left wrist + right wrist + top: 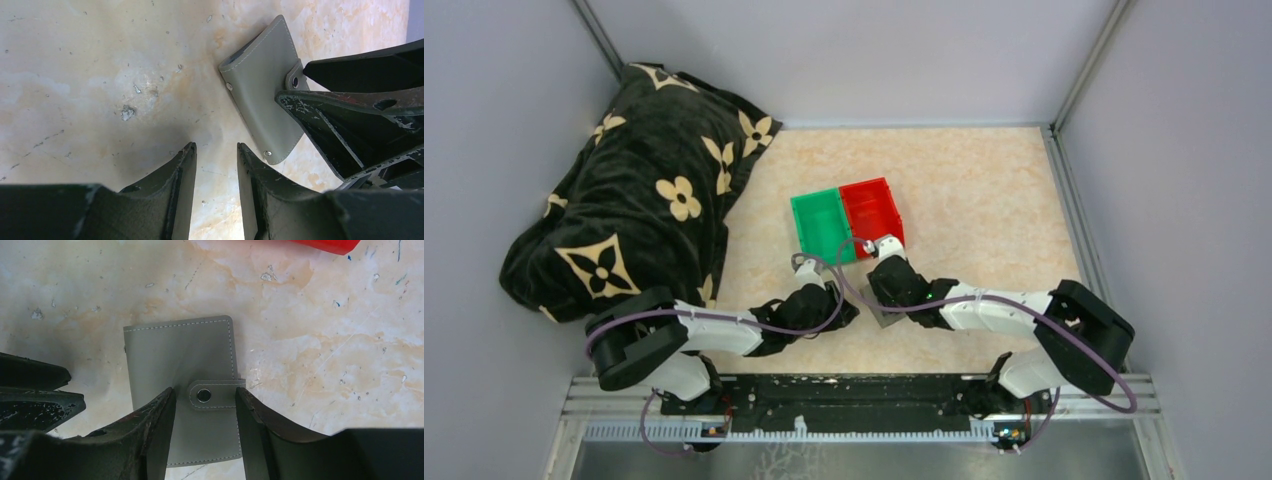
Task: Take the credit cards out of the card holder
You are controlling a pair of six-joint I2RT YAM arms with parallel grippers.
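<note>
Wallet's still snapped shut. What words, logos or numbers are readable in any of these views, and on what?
None: no text can be read in any view.
card holder: plain grey with stitching and a snap tab, no lettering.
blanket: cream flower and star motifs on black, no legible letters.
green bin and red bin: no labels visible.

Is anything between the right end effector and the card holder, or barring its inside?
Nothing between them: the right end effector hangs over the card holder, fingers straddling the strap. The holder is folded shut with that strap snapped, so the inside is closed off.
</note>
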